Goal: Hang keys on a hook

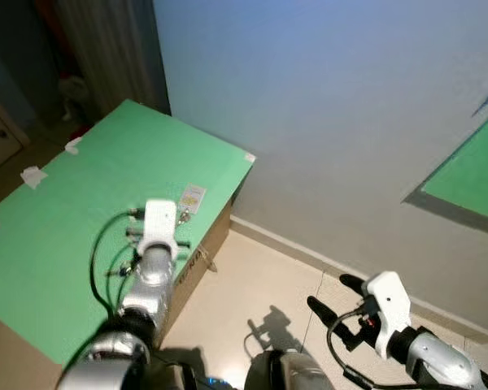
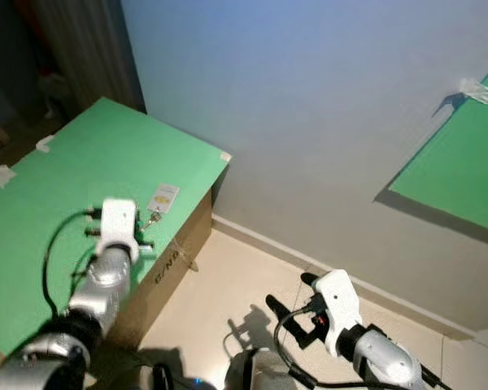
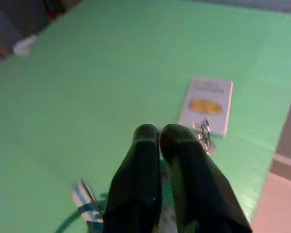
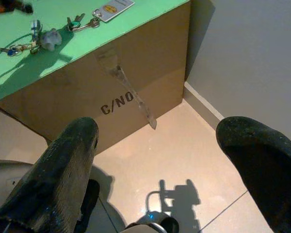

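"c/no" on cardboard box (image 4: 136, 82)

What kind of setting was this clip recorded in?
Probably a room in a home, set up as a test spot: a cardboard box topped with green paper stands against a plain wall on a tiled floor. Keys with a tag lie on it.

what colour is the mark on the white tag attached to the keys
A yellow-orange oval on the white rectangular key tag, clearest in the left wrist view.
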Controlling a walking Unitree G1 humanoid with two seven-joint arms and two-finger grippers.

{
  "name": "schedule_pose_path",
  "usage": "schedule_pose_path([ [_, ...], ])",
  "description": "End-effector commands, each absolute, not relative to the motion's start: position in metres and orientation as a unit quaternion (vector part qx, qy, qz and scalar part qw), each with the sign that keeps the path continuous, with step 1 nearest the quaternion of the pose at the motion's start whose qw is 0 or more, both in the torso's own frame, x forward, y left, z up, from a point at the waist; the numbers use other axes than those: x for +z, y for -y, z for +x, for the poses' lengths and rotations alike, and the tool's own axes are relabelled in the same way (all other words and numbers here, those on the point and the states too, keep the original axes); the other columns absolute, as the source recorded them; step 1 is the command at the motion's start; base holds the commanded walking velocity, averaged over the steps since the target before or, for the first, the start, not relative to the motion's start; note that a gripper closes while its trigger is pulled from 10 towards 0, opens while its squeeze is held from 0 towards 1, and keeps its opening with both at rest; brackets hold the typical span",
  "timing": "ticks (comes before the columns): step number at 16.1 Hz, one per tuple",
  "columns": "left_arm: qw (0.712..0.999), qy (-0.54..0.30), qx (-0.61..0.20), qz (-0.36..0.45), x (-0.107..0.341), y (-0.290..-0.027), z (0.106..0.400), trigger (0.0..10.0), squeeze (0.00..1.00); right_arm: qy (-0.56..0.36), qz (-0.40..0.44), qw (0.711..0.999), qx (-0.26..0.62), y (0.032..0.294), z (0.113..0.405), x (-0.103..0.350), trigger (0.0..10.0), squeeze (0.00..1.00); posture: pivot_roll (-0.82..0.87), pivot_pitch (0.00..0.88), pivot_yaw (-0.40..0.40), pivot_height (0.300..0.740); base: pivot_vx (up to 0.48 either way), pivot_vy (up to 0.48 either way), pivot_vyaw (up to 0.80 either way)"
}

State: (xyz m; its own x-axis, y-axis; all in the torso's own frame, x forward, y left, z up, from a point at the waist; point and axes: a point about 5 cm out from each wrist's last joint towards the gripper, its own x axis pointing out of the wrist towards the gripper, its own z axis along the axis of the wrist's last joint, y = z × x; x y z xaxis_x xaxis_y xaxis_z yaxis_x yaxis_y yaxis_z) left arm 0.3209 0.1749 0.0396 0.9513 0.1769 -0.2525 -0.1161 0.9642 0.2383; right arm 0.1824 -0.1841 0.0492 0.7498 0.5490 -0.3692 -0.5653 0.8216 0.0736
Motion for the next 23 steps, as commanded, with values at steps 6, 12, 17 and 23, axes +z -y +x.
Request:
schedule_pose_path([
  [6,0.979,-0.173,0.033,0.102,0.024,-0.158,0.314,10.0,1.00,-0.197,-0.016,0.936,0.292,0.181,0.180,0.044,10.0,0.00,-0.37,0.157,-0.025,0.740,0.000,0.000,0.00],
  [12,0.970,-0.214,0.066,0.095,0.022,-0.177,0.319,10.0,1.00,-0.200,-0.020,0.936,0.289,0.189,0.170,0.051,10.0,0.00,-0.42,0.194,-0.049,0.740,0.000,0.000,0.00],
  [17,0.963,-0.247,0.086,0.067,0.017,-0.187,0.316,10.0,1.00,-0.213,-0.030,0.933,0.288,0.203,0.150,0.064,10.0,0.00,-0.48,0.251,-0.076,0.740,0.000,0.000,0.00],
  [23,0.950,-0.279,0.104,0.093,0.006,-0.188,0.307,10.0,0.00,-0.232,-0.034,0.930,0.281,0.208,0.129,0.079,10.0,0.00,-0.55,0.306,-0.099,0.740,0.000,0.000,0.00],
])
